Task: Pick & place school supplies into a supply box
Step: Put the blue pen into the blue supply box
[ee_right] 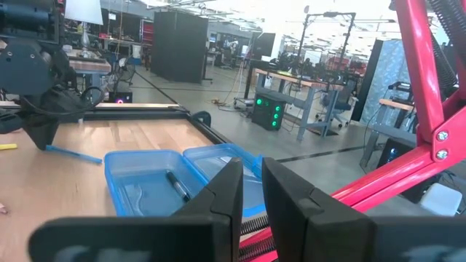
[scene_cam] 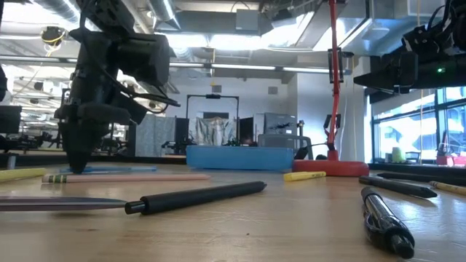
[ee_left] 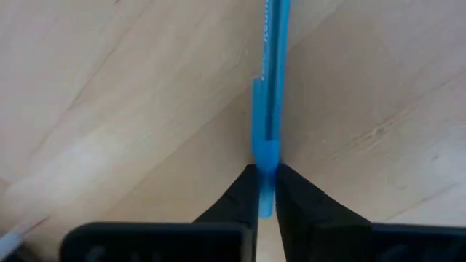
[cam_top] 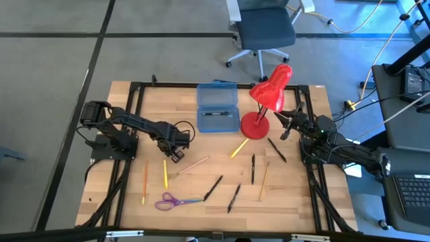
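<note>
While down on table: left gripper (ee_left: 266, 191) pinches blue pen (ee_left: 271, 87)
right gripper (ee_right: 252, 191): near lamp (cam_top: 267, 97), fingers barely parted, empty

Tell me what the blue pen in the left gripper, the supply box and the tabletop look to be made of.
Blue pen, pinched at its end by the left gripper: likely plastic, smooth and slightly glossy with a moulded clip. Supply box: translucent blue plastic; a dark pen shows through its wall. Tabletop: light wood, visible grain and jointed strips, matte.
</note>
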`<move>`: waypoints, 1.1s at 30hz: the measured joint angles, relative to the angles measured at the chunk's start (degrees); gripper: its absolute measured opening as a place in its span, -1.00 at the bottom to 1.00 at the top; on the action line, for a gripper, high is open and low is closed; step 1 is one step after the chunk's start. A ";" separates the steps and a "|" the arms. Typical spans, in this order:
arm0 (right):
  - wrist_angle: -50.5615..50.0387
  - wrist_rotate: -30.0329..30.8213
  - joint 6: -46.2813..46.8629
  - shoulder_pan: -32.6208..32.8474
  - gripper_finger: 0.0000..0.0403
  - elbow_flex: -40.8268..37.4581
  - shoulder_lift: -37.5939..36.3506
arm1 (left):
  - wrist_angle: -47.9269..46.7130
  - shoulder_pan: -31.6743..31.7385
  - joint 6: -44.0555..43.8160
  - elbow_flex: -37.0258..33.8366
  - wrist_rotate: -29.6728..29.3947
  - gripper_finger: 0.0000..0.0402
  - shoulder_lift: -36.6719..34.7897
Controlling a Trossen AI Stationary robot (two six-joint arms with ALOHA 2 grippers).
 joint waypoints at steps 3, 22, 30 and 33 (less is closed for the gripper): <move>0.00 0.00 0.00 0.02 -0.71 0.01 0.00 | 0.01 0.40 0.00 -0.04 0.64 -0.94 -0.45; 1.53 0.00 -0.17 0.00 -0.71 0.00 0.00 | 3.53 14.69 34.92 22.67 -5.00 -0.92 -3.83; 2.25 0.02 -0.28 0.00 -0.71 0.02 0.00 | 3.05 21.51 52.83 35.27 -2.44 -0.93 9.08; 2.23 0.02 -0.31 0.02 -0.71 0.00 0.00 | 2.74 23.14 57.89 38.60 -0.53 -0.93 14.46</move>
